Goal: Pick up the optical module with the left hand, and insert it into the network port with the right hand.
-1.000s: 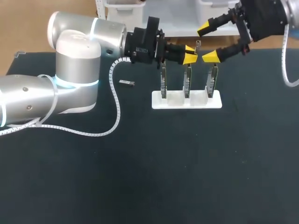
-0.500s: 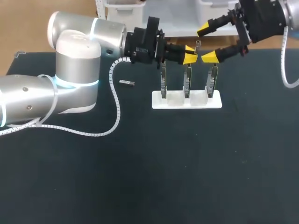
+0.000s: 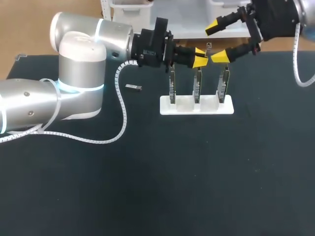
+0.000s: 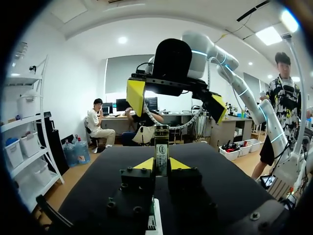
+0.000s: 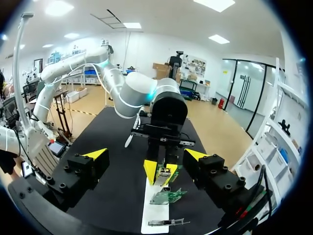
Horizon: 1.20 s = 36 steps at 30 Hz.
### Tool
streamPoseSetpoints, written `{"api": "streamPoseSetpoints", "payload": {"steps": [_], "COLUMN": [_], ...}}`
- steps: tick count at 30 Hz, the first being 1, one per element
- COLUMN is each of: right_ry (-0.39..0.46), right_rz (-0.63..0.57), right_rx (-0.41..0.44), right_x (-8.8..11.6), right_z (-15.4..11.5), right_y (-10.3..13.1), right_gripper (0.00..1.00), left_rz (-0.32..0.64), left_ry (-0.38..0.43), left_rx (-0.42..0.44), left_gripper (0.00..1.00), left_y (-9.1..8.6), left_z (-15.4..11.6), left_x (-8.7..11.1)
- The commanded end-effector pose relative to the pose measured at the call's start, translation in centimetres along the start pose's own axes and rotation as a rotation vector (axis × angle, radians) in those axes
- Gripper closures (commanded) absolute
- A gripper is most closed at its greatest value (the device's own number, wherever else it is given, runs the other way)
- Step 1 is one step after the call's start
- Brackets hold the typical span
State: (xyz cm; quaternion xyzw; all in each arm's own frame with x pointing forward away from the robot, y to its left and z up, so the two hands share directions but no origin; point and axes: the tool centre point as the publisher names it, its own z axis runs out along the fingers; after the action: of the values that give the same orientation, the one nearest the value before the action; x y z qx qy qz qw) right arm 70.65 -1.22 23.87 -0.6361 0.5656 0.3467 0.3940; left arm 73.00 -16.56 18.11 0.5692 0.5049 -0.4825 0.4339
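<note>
Left gripper [image 3: 199,59] is held out over the white holder [image 3: 197,107], above its middle slot. Its jaws are pinching the optical module [image 3: 208,47] low down. The module stands upright with its top end sticking free, probably so the other arm has something to take. It is in the air, not on the table [image 3: 197,172] and not in any port.

Right gripper [image 3: 217,42] comes in from the far right, jaws spread wide. Its near tip is just beside the module, not touching. In the right wrist view the module sits ahead of the open fingers and roughly in line with the gap. This looks like a handover, with the right side lining up to close on the free end.

Three green boards [image 3: 224,83] stand upright in the holder below, likely carrying the ports. I cannot tell which is the target.

A small grey part [image 3: 133,87] lies flat on the table left of the holder, well apart. It could be a spare module.

Risk is the right fingers knocking the module askew before the left lets go.
</note>
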Motion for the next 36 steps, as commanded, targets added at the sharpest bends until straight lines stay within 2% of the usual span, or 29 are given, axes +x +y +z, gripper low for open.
{"api": "streamPoseSetpoints", "payload": {"steps": [1,31,36], "right_ry": [-0.016,-0.014,-0.014], "right_rz": [0.009,0.010,0.016], "right_rx": [-0.017,-0.018,0.028], "right_x": [0.27,0.30,0.32], "right_z": [0.12,0.16,0.01], "right_y": [-0.34,-0.34,0.26], "right_gripper": [0.00,0.00,0.00], "left_rz": [0.001,0.001,0.001], "left_ry": [0.002,0.002,0.002], "left_rx": [0.000,0.000,0.000], "left_gripper": [1.00,1.00,1.00], "left_y": [0.05,0.05,0.05], "left_z": [0.04,0.04,0.04], "left_x": [0.01,0.01,0.01]}}
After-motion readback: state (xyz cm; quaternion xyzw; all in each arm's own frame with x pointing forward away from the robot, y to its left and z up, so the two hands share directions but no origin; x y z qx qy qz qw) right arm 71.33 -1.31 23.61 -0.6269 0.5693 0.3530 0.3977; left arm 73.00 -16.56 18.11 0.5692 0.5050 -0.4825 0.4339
